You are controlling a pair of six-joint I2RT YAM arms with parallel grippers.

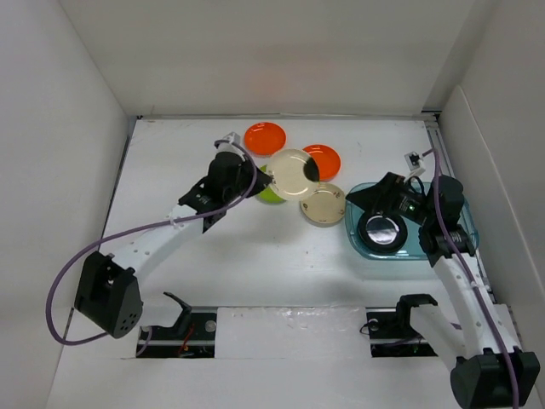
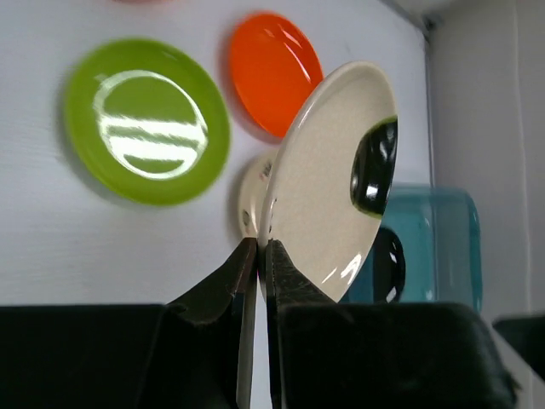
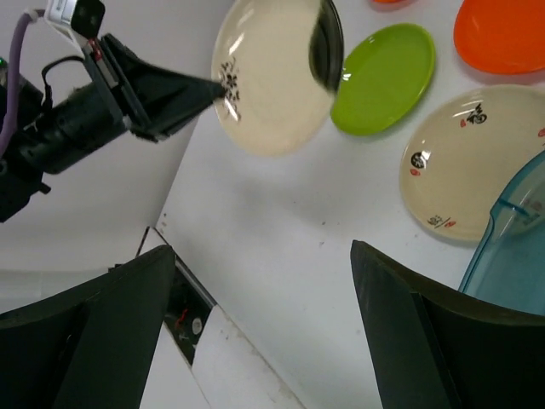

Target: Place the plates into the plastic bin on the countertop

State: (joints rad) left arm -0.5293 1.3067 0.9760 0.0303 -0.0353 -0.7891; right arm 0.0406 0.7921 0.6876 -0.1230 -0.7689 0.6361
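White walled countertop point(image 1: 255, 256). Left gripper point(image 2: 260, 249) pinches the tilted cream plate point(image 2: 328, 170) by its rim. Right gripper point(image 3: 264, 332) is spread, with the bin point(image 3: 515, 256) beside it.

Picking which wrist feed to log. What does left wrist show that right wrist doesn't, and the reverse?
Only left wrist: the black plate lying inside the plastic bin.
Only right wrist: both fingers of the right gripper, open and empty, and the full face of the second cream plate, flat on the countertop beside the bin. Left wrist catches only its edge.
Both: the left gripper pinching the rim of the dark-marked cream plate, held tilted, plus the lime green plate, an orange plate and part of the bin.
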